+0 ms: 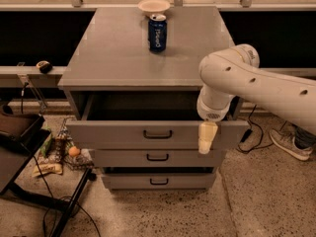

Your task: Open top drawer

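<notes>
The top drawer (123,135) of the grey cabinet is pulled partly out, its dark interior showing behind the flat front panel. Its small black handle (158,134) sits at the panel's centre. My gripper (207,138) hangs from the white arm (256,83) and lies over the right part of the drawer's front panel, right of the handle and apart from it. It holds nothing that I can see.
Two shorter drawers (157,158) sit below, the bottom one slightly open. A blue can (157,32) and a white bowl (154,6) stand on the cabinet top (113,48). A dark stand and snack packets (54,152) are on the floor at left; cables and a shoe (289,144) at right.
</notes>
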Motion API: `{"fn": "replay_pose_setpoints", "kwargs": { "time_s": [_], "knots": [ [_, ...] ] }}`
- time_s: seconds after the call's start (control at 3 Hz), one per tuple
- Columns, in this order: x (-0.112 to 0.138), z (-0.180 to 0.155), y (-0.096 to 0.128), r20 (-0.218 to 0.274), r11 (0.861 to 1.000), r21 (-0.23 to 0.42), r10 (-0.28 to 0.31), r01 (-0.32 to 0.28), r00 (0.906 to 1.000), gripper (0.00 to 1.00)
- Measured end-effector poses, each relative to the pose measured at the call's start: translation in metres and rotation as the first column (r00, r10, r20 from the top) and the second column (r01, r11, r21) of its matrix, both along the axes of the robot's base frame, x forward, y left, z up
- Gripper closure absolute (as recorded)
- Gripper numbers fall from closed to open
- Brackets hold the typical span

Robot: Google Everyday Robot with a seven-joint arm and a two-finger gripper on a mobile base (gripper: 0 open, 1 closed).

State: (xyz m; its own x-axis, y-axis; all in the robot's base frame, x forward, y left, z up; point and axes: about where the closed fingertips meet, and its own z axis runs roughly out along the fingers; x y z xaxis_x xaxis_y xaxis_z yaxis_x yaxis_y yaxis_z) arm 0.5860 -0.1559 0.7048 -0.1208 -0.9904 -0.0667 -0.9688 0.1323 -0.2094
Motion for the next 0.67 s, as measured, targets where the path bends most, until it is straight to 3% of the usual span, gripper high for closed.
{"fn": "replay_pose_setpoints", "kwargs": {
  "time_s": [0.33,0.67],
  "knots": [
    [0.000,0.000,0.000,0.000,1.000,0.000,0.000,0.000,1.0000,0.00],
    [-0.029,-0.033,0.000,-0.080,1.000,0.007,-0.028,0.029,0.9964,0.01]
  ]
}}
